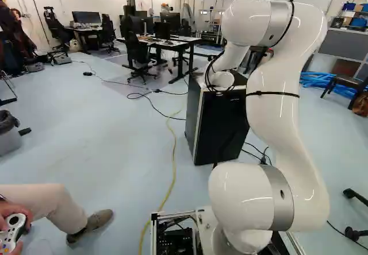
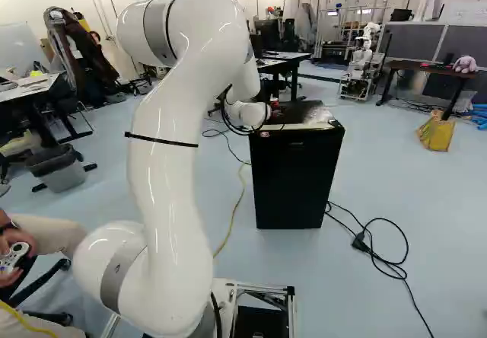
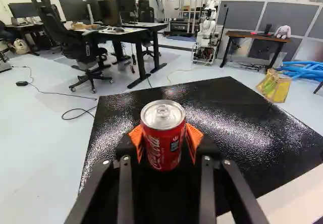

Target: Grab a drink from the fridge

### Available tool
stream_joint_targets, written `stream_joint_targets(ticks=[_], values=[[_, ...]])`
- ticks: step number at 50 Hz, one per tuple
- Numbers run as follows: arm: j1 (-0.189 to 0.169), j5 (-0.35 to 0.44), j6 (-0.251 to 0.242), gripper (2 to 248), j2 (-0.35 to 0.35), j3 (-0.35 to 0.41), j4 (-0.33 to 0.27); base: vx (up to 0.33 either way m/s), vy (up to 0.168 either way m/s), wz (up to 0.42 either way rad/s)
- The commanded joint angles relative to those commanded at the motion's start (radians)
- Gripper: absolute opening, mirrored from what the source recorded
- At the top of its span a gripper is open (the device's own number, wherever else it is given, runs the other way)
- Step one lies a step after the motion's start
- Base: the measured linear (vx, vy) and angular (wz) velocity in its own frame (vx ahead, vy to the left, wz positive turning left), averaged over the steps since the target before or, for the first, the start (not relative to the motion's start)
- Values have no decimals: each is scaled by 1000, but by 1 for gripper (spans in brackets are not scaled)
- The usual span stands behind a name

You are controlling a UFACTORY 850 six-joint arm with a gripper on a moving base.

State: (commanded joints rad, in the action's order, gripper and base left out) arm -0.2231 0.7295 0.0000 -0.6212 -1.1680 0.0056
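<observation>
In the wrist view a red drink can (image 3: 162,135) with a silver lid stands upright between the two fingers of my gripper (image 3: 164,138). The orange pads press on it from both sides. Behind and around it spreads the black top of the fridge (image 3: 232,118); whether the can's base touches that top cannot be told. The fridge (image 2: 295,182) is a small black cabinet, its door closed in the right base view. In the left base view, the fridge (image 1: 221,126) stands behind my arm. The wrist largely hides the gripper in both base views.
Beyond the fridge stand desks (image 3: 121,31) and an office chair (image 3: 75,47). Another robot (image 2: 364,64) is at the back. A yellow bag (image 2: 436,131) lies to the fridge's right. Black cable (image 2: 388,258) and a yellow cable (image 1: 173,157) run over the floor.
</observation>
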Motion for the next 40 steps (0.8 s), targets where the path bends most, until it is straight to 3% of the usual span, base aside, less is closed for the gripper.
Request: stream_joint_targets(ticks=[4,5,40], values=[[0,0,0,119,0,0,0,0,0,0],[0,0,0,93,0,0,0,0,0,0],[0,0,0,93,53,4,0,0,0,0]])
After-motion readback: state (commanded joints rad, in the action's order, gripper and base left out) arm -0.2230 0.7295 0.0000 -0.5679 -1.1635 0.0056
